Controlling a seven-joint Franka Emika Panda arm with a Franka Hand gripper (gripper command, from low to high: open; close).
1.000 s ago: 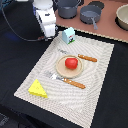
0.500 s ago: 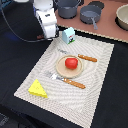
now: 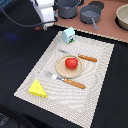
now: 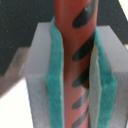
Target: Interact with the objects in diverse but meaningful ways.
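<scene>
A pale woven placemat (image 3: 75, 70) lies on the dark tabletop (image 3: 20, 55), and everything else is easiest placed from it. At the middle of the placemat sits a tan plate (image 3: 62, 70) with the red tomato (image 3: 71, 62) resting on it. A knife (image 3: 86, 58) with an orange handle lies just beside the plate on the side toward the pots, and a fork (image 3: 67, 80) with an orange handle lies just beside the plate on the opposite, nearer side. The yellow cheese wedge (image 3: 37, 89) rests on the placemat's near corner at the exterior view's left, well apart from the plate. The white carton (image 3: 68, 35) with green-blue print stands upright at the placemat's far edge. Beyond the placemat, on a brown surface (image 3: 107, 31), stand two dark pots (image 3: 91, 15) and part of a bowl (image 3: 122, 16). The gripper (image 3: 44, 25) hangs off the placemat's far corner at the exterior view's left, over the dark tabletop and near the carton without touching it. In the wrist view its teal-padded fingers (image 4: 56, 75) are pressed against both sides of the sausage (image 4: 75, 60), a reddish-brown stick with dark stripes, which runs lengthwise between them and is pinched firmly, held up off the table.
</scene>
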